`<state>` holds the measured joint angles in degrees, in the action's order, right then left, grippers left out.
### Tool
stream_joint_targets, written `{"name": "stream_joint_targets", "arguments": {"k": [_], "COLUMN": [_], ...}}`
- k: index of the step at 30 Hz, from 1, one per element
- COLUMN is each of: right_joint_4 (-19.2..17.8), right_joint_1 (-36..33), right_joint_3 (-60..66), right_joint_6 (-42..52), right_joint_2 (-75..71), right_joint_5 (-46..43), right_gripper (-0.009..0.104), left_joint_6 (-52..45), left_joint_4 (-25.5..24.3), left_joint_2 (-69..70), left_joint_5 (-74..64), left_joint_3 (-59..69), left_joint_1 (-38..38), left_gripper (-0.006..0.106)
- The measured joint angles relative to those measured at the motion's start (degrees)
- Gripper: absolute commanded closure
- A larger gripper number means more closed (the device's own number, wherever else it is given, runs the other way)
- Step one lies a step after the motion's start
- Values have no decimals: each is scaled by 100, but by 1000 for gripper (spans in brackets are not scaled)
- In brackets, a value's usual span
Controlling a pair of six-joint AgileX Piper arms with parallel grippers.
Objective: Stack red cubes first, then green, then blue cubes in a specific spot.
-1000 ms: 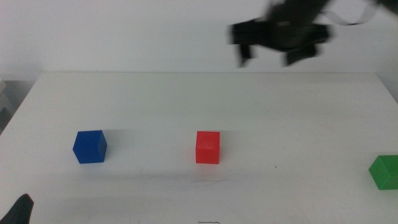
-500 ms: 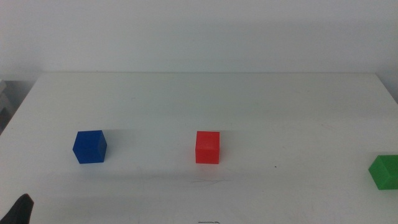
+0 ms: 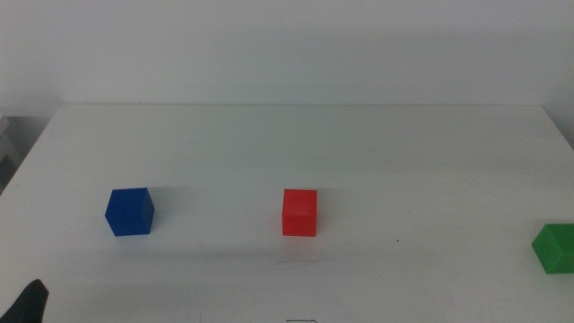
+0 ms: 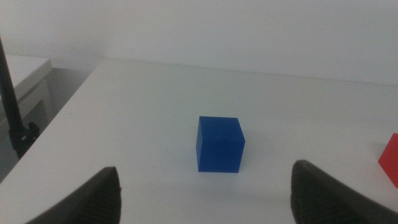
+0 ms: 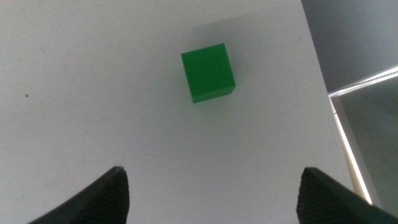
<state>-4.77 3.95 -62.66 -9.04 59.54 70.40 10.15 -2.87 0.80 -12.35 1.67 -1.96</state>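
Observation:
Three cubes stand apart on the white table. The red cube (image 3: 300, 213) is near the middle, the blue cube (image 3: 130, 212) at the left, and the green cube (image 3: 558, 248) at the right edge of the middle view. My left gripper (image 4: 204, 186) is open, low over the table just short of the blue cube (image 4: 219, 144). A sliver of the red cube (image 4: 390, 160) shows beside it. My right gripper (image 5: 212, 177) is open, high above the green cube (image 5: 208, 72). Nothing marks the specific spot.
The table's right edge (image 5: 320, 81) runs close to the green cube, with dark floor beyond it. One dark fingertip (image 3: 31, 305) of the left arm shows at the bottom left corner of the middle view. A wall rises behind the table.
A second ago the right arm hung blurred at the top of the middle view. It has since gone out of that view. The cubes have not moved.

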Motion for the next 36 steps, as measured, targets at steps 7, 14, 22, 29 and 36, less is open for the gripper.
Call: {"name": "stream_joint_targets", "arguments": {"k": [7, 14, 22, 29, 36], "right_joint_4": [1, 163, 477, 477, 477], "right_joint_1": [0, 205, 686, 684, 684], "right_joint_3": [0, 0, 0, 0, 0], "right_joint_6": [165, 700, 1280, 1652, 1679], "right_joint_2": [23, 605, 2002, 2768, 3193], "right_joint_5": [0, -29, -417, -1183, -1641], "right_gripper": [16, 16, 16, 16, 16], "left_joint_6": [0, 0, 0, 0, 0], "left_joint_4": [0, 0, 0, 0, 0], "left_joint_2": [0, 0, 0, 0, 0], "left_joint_5": [0, 0, 0, 0, 0], "left_joint_3": [0, 0, 0, 0, 0], "left_joint_1": [0, 0, 0, 0, 0], "left_gripper": [7, 7, 7, 7, 7]}}
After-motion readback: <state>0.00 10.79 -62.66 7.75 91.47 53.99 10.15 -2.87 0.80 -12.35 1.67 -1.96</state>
